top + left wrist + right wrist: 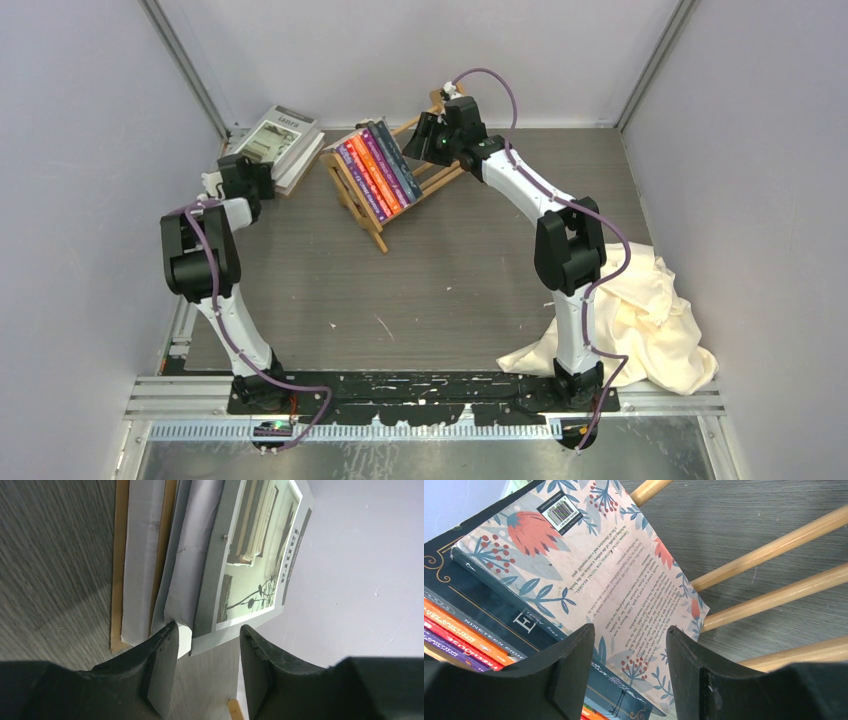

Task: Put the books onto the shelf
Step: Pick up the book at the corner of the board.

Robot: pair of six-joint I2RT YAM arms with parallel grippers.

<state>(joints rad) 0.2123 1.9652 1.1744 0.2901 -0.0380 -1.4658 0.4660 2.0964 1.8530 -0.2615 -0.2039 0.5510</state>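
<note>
Several books (382, 170) lean side by side in the light-wood shelf (437, 180): purple, red-orange and dark blue ones, with the pink floral book (614, 565) leaning at the right end of the row. My right gripper (630, 645) hovers open just beside the floral cover. A grey book (255, 555) lies on a white one (145, 555) in a stack (285, 145) at the back left. My left gripper (207, 645) is open at that stack's near corner. The grey book's corner reaches between its tips, and one finger (160, 655) meets the white book's edge.
A crumpled cream cloth (650, 320) lies beside the right arm's base. The walls stand close behind the stack and the shelf. The shelf's bare rods (774, 545) show to the right of the floral book.
</note>
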